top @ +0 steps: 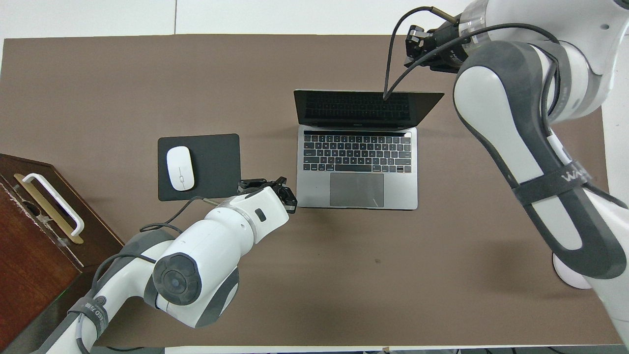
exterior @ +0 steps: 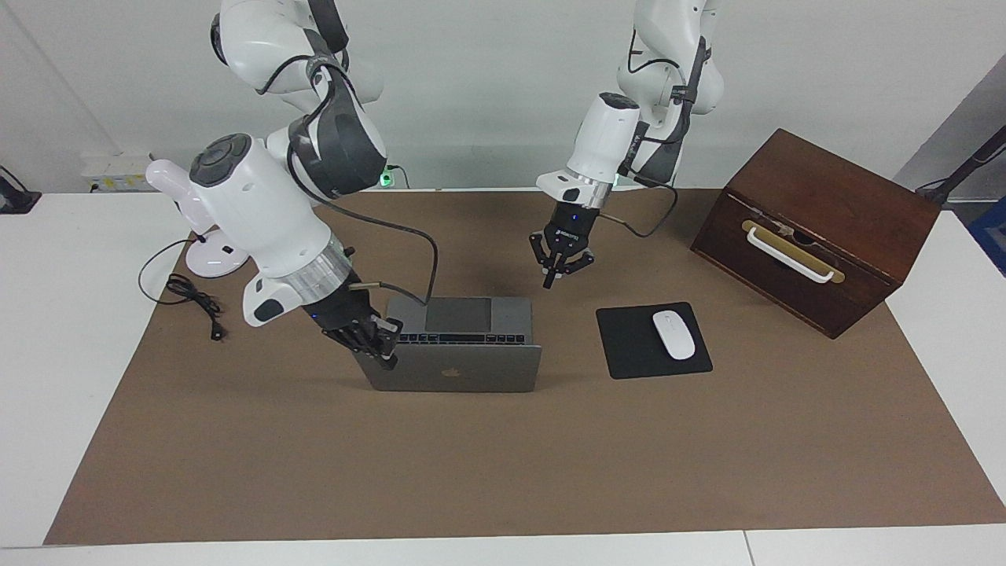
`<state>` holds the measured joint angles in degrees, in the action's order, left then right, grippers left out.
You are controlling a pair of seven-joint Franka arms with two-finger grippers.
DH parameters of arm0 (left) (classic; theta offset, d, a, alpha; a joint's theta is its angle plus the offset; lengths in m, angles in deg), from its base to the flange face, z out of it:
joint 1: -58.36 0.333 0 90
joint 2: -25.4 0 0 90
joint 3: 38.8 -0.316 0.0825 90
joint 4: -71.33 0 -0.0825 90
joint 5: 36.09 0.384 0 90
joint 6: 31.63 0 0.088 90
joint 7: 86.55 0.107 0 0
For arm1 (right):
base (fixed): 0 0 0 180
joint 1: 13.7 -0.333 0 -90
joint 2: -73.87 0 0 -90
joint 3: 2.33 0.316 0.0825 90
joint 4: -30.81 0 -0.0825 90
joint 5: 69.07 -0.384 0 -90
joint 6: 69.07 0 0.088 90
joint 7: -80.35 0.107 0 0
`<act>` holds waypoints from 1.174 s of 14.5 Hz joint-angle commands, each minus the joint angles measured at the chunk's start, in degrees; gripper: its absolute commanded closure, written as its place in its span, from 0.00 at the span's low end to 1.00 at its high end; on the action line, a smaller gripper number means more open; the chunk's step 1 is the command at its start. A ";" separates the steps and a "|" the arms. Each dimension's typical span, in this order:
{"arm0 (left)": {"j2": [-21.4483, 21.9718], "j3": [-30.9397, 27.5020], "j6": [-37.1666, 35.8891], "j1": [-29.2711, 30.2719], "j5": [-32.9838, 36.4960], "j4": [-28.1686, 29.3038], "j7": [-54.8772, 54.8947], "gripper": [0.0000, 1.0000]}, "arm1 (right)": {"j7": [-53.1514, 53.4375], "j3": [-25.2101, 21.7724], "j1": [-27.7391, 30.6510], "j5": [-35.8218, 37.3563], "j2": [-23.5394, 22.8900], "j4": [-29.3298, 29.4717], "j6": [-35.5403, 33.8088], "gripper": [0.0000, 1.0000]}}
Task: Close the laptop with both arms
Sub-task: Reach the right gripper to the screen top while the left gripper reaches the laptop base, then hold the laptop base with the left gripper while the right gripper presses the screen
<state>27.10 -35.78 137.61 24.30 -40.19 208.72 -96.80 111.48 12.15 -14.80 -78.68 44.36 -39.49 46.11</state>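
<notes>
A: Containers?

B: One wooden box [exterior: 833, 196], dark brown, slanted front, white handle on a brass plate, at left arm's end of table [exterior: 63, 354]. Shut, contents hidden.

A: Laptop?

B: Slim grey metal laptop [exterior: 464, 373], mid brown mat [exterior: 471, 472], lid up, black keys showing. Beside it, toward the box: flat black mouse pad [exterior: 625, 346] w/ smooth white mouse [exterior: 673, 334] on it.

A: Tools?

B: Right tool [exterior: 383, 343] at lid's top corner. Left tool [exterior: 559, 267] over mat by laptop's trackpad-side corner. Pressed together, either one.

White table [exterior: 63, 314] — brown mat [exterior: 471, 472]
</notes>
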 commanded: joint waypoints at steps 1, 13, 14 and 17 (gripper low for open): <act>-1.25 -0.65 3.10 -1.89 -0.65 -0.19 -0.20 1.00 | 1.29 0.46 -0.56 -1.12 -1.60 1.13 1.18 1.00; -14.17 -0.82 19.54 -4.61 -0.74 -0.45 0.32 1.00 | 1.73 0.55 -0.74 -1.38 -3.27 0.78 3.38 1.00; -14.88 -0.82 20.68 -4.79 -0.74 -0.45 0.41 1.00 | 1.73 0.55 -0.83 -1.38 -3.36 0.69 3.38 1.00; -16.55 -0.91 22.71 -5.49 -0.74 -0.45 0.59 1.00 | 1.73 0.55 -1.45 -1.38 -3.36 -0.01 4.00 1.00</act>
<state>12.06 -35.71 157.92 20.63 -40.18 208.74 -96.77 112.33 12.23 -16.21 -78.81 41.55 -39.58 48.96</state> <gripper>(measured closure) 0.991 0.991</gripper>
